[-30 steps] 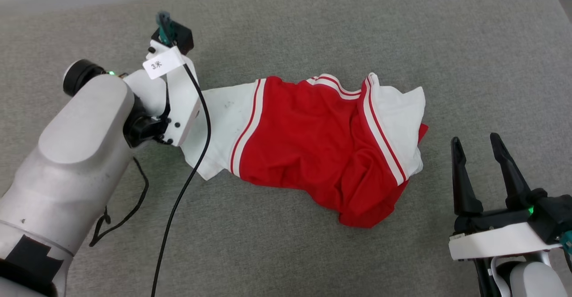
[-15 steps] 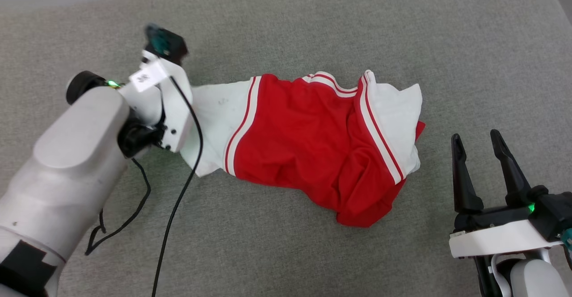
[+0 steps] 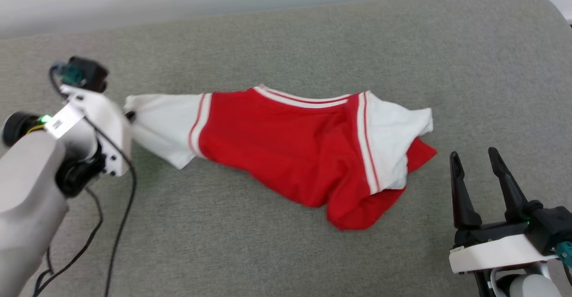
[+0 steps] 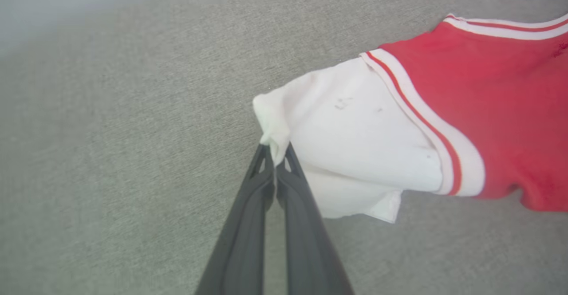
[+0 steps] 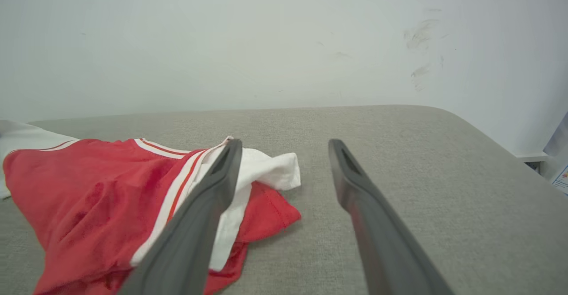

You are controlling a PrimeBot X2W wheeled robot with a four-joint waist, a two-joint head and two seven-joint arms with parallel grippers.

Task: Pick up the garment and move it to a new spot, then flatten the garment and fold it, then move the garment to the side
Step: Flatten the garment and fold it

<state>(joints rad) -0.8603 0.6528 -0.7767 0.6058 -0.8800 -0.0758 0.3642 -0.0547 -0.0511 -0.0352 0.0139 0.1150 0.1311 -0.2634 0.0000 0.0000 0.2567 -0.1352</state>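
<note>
We're on the pick-up: left end effector pinches the white sleeve of the garment, sprawled across the worktop; right end effector gapes wide, near right. Next, we reckon: lift and carry it

garment: red tee, white sleeves, striped seams. Rumpled, stretched left-right across middle of grey padded surface. Left sleeve tip pinched in left gripper, taut. Right sleeve bunched over red body.

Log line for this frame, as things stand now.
phase: pick-up | left end effector: shut on white sleeve tip of T-shirt | right end effector: open, apart from T-shirt | T-shirt: crumpled on grey fabric surface
</note>
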